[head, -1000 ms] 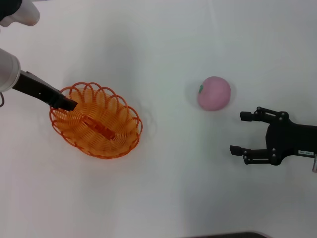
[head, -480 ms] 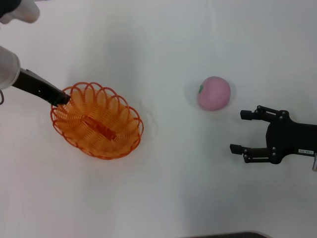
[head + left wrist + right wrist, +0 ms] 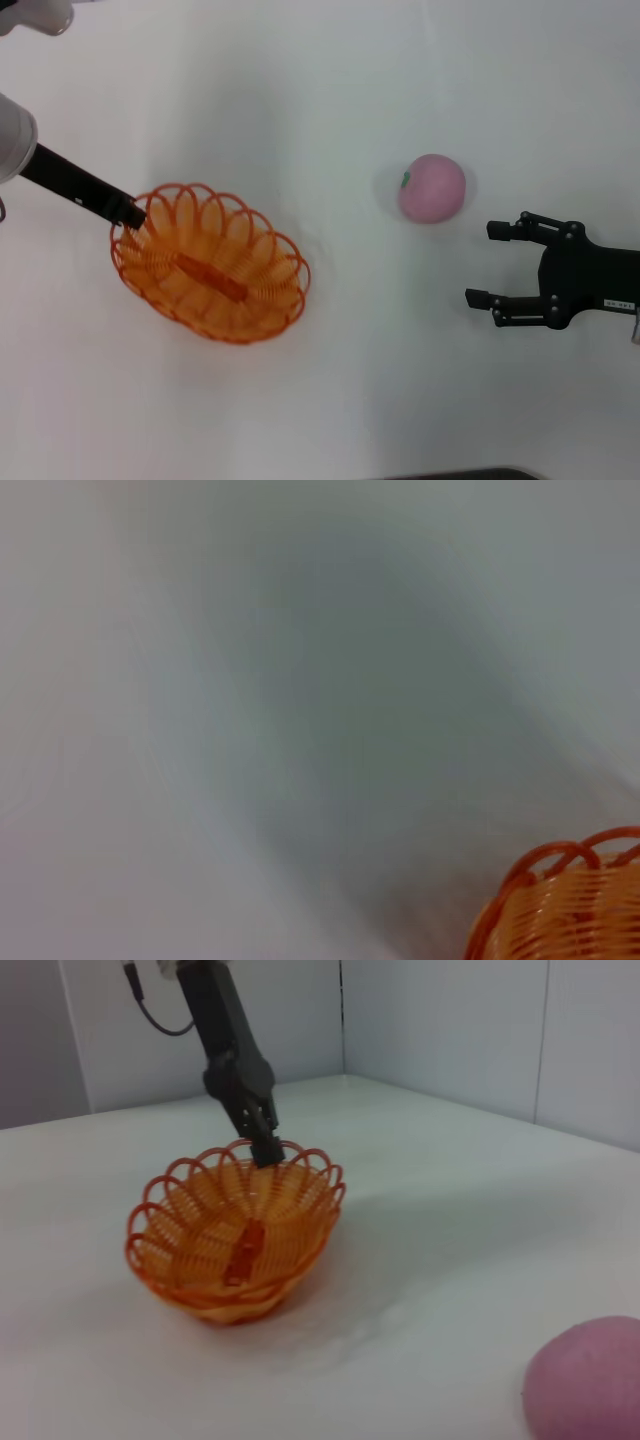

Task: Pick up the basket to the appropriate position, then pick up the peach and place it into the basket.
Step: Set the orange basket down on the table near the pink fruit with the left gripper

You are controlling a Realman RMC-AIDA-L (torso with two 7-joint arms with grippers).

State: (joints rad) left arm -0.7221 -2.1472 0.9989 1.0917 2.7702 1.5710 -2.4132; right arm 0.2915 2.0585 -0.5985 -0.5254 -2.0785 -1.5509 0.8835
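White surface [image 3: 330,90] everywhere in the head view, nothing fancy. Over on the robot's left sits the basket [image 3: 212,262], an orange wire oval with a scalloped rim, and the left tool [image 3: 128,211] has its dark tip right at the rim on the far-left end, clenched on a loop of the basket's edge as far as I can see. Well apart from it, toward the right, is the peach [image 3: 432,187], a pink ball with a little green mark facing the basket side, sitting on the surface by itself. The right tool [image 3: 490,265] hangs just on the near-right side of the peach, fingers spread wide and released, not touching anything. Left wrist view is mostly blurry grey surface, with just a corner of the basket [image 3: 570,905] and its orange loops peeking in; that arm's own fingers don't show there. Right wrist view looks across the surface at the basket [image 3: 236,1235], which looks tipped, rim end under the left tool [image 3: 264,1148] raised. That tool pinches the far rim from above, and a slice of the peach [image 3: 590,1380] fills the near corner.
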